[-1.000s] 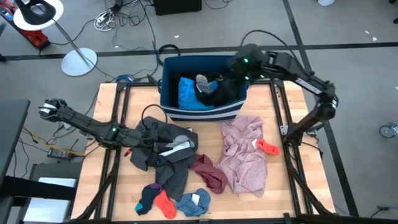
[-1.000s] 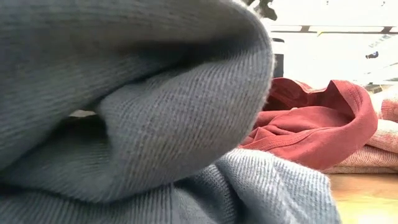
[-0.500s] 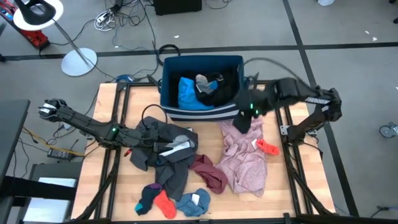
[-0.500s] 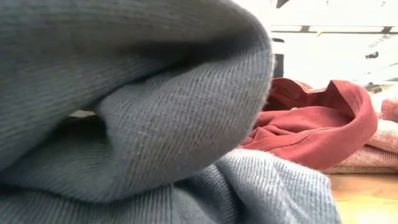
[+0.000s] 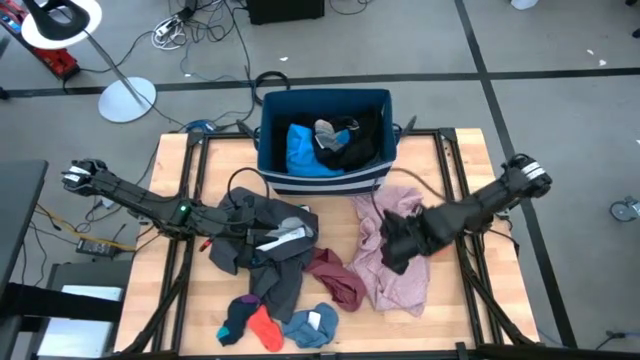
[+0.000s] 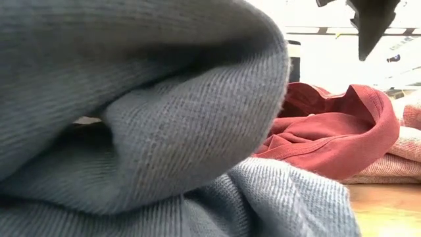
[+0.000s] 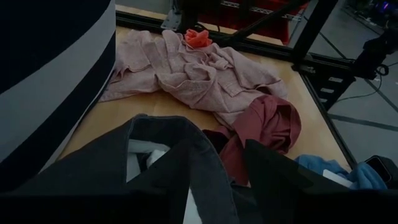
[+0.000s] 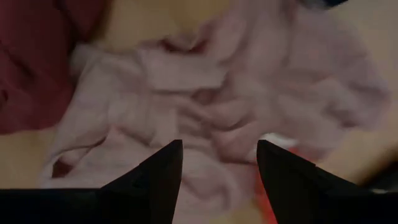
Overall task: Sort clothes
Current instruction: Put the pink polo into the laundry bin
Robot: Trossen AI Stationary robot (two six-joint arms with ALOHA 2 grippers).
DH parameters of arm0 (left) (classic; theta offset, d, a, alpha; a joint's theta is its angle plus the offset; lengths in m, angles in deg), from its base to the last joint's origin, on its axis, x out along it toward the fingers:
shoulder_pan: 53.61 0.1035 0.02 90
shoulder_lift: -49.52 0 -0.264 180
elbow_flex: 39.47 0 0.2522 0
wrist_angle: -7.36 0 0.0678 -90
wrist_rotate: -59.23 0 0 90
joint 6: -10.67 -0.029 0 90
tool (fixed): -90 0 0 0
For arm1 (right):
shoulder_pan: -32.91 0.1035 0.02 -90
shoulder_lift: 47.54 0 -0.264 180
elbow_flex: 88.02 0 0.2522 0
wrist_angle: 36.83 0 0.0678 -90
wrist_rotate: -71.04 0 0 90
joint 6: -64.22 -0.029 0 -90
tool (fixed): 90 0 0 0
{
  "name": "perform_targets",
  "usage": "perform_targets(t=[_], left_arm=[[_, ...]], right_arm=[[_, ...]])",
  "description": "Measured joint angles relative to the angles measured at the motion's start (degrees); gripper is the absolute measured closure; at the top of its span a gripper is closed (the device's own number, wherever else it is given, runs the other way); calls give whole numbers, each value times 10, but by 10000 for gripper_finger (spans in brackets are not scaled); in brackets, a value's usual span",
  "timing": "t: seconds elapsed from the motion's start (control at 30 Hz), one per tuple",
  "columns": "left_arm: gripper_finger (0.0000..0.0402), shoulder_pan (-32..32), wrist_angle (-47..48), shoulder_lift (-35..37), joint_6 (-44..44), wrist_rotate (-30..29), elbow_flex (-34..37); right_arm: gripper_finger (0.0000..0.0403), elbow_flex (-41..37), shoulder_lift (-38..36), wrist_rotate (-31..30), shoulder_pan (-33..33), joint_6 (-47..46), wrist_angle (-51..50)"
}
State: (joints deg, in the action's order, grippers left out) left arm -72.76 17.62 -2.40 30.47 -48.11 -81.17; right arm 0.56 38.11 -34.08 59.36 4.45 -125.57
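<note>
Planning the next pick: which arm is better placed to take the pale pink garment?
The right. Its tool hangs open directly over the pale pink garment, fingers pointed down at it. The left tool sits at the dark grey garment, farther off.

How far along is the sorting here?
Done: blue and black clothes lie in the bin. In hand: the open right gripper hovers over the pink shirt. Left: grey pile under the left gripper, maroon piece, socks.

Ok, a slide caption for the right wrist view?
Right claw, open, above the pink garment, maroon garment beside it.
</note>
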Motion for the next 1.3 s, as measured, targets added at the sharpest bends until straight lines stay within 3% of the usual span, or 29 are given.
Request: perform_targets(t=[0.23, 0.73, 0.87, 1.07, 1.3], left_arm=[[245, 0, 0, 0, 0, 0, 0], [245, 0, 0, 0, 0, 0, 0], [245, 0, -1, 0, 0, 0, 0], [245, 0, -21, 0, 0, -1, 0], [245, 0, -45, 0, 0, -12, 0]], right_arm=[[198, -117, 0, 41, 30, -31, 112], [213, -287, -1, 82, 16, 29, 349], [256, -323, -3, 89, 3, 29, 413], [385, -328, -3, 91, -12, 62, 435], [386, -307, 0, 94, -18, 72, 409]])
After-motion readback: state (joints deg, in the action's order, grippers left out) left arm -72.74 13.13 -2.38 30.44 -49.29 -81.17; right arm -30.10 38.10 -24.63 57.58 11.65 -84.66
